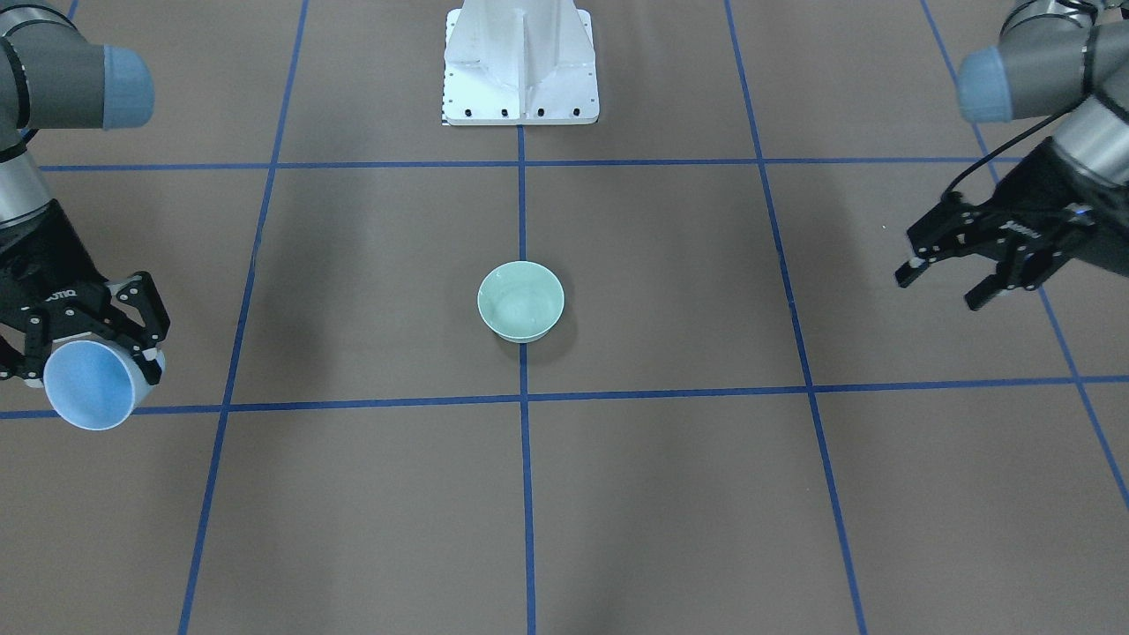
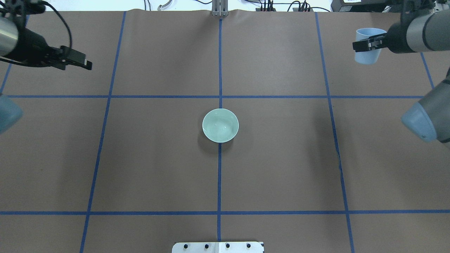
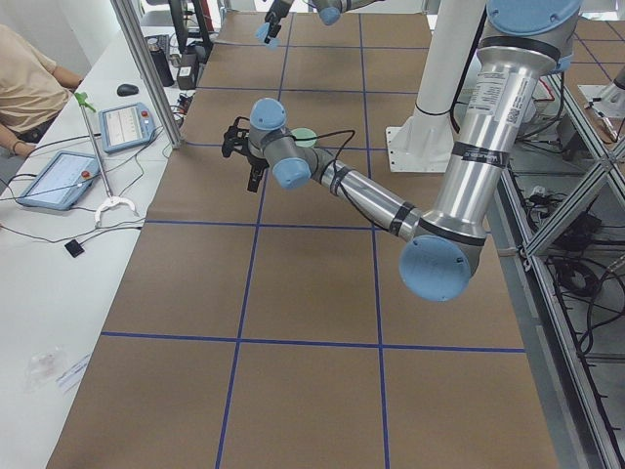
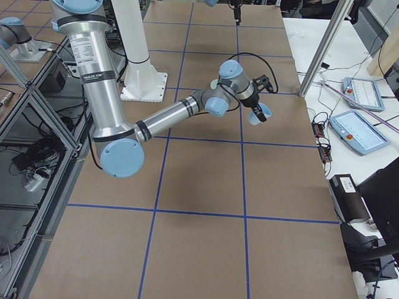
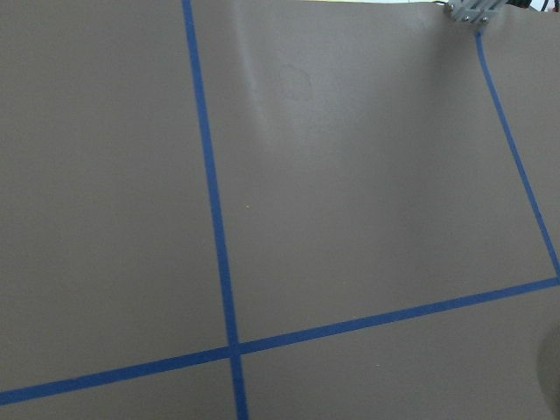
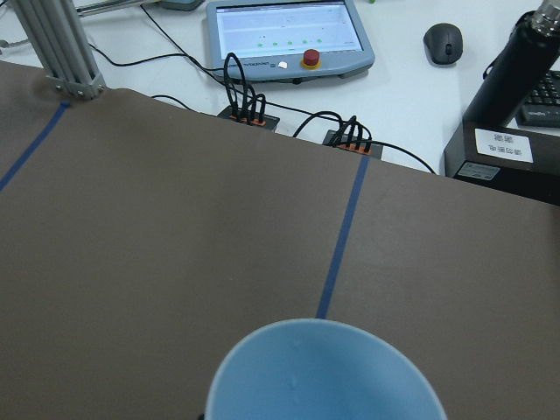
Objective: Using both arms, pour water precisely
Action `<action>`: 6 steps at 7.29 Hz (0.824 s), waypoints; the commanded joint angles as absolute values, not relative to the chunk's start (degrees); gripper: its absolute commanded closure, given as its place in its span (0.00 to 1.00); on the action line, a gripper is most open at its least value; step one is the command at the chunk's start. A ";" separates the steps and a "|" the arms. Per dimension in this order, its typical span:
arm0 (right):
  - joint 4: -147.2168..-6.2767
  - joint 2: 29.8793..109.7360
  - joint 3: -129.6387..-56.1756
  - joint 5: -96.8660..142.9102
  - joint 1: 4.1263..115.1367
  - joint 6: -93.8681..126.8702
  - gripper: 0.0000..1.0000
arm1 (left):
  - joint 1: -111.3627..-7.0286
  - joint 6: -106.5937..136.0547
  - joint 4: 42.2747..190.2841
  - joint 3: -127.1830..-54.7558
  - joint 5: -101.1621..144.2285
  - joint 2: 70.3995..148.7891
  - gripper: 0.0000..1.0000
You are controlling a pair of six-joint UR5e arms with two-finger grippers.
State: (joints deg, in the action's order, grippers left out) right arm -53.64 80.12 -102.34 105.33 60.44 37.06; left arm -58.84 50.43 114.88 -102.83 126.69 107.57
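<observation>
A pale green bowl [image 1: 520, 300] [image 2: 220, 125] stands at the table's middle on a blue tape line, with small glints inside. My right gripper [image 1: 93, 370] [image 2: 362, 45] is shut on a light-blue cup [image 1: 86, 386] [image 2: 367, 45] and holds it tipped on its side above the table, far to the side of the bowl. The cup's rim fills the bottom of the right wrist view [image 6: 319, 372], and I cannot tell what is in it. My left gripper [image 1: 939, 288] [image 2: 84, 64] is open and empty, hovering far out on the opposite side. The left wrist view shows only table.
The white pedestal [image 1: 520, 62] [image 2: 218, 247] stands at the robot's edge of the table. Blue tape lines [image 5: 214, 227] grid the brown surface. Beyond the table's far edge are cables, a teach pendant [image 6: 289, 31] and a black bottle [image 6: 516, 70]. A seated person [image 3: 29, 78] is there too.
</observation>
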 commanded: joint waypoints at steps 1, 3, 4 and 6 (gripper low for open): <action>-34.37 89.53 -97.06 102.33 62.66 37.52 0.92 | -52.24 54.39 103.23 -102.92 120.97 116.33 0.00; -18.88 92.72 -88.64 95.91 62.58 38.58 0.87 | -45.38 56.94 100.91 -101.43 117.08 119.61 0.00; -12.81 92.81 -83.98 91.63 62.49 41.37 0.81 | -43.00 59.48 100.90 -101.43 114.81 119.88 0.00; -10.64 92.73 -81.91 86.86 61.35 42.54 0.71 | -38.78 64.84 99.24 -101.16 112.60 123.20 0.00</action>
